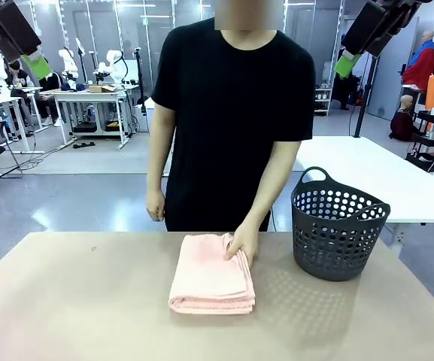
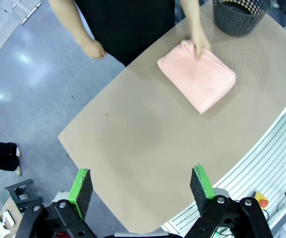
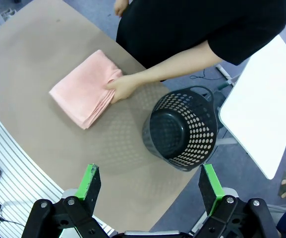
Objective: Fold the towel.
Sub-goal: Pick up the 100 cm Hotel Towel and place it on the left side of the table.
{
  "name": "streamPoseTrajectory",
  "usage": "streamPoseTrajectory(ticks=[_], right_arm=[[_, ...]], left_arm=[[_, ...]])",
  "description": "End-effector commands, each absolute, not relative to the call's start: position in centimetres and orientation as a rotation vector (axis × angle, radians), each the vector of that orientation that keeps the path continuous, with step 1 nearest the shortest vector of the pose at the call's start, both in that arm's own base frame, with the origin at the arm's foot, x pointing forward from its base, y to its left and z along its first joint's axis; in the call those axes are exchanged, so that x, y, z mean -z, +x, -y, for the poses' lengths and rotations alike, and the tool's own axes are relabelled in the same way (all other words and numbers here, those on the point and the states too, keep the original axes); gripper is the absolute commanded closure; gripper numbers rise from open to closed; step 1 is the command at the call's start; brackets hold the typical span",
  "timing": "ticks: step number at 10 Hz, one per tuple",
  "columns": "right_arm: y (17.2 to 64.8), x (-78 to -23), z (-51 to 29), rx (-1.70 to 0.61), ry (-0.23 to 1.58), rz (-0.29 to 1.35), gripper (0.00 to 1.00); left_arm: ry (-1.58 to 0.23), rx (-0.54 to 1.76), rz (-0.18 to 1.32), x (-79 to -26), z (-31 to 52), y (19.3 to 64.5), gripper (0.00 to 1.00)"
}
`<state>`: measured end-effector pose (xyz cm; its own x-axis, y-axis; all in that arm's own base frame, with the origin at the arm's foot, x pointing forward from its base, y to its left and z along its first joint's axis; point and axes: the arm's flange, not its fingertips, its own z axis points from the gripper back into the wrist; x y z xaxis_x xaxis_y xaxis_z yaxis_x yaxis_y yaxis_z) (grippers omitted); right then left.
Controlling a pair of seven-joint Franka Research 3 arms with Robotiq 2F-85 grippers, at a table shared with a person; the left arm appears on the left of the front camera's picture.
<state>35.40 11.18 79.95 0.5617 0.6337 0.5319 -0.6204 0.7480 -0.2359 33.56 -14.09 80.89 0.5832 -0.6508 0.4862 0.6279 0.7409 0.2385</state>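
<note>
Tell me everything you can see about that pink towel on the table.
The towel is light salmon pink, soft-looking cloth, folded into a thick rectangle with stacked layers showing along its edges. It lies flat near the middle of the tan table, left of the dark basket and apart from it. The person's hand rests on its far right corner.

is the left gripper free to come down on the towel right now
Probably not cleanly: the left gripper hangs open high above bare table, but the person's hand rests on the towel's far corner, so only the near edge looks free.
</note>
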Motion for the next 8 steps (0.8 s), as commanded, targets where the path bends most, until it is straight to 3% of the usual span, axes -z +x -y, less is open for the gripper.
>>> streamPoseTrajectory(ticks=[1, 8], right_arm=[[35.33, -79.94, -11.06, -0.738, -0.021, 0.635, 0.0], [35.33, -79.94, -11.06, -0.738, -0.021, 0.635, 0.0]], left_arm=[[0.02, 0.743, 0.586, -81.18, 14.12, 33.52, 0.0], [0.02, 0.743, 0.586, -81.18, 14.12, 33.52, 0.0]])
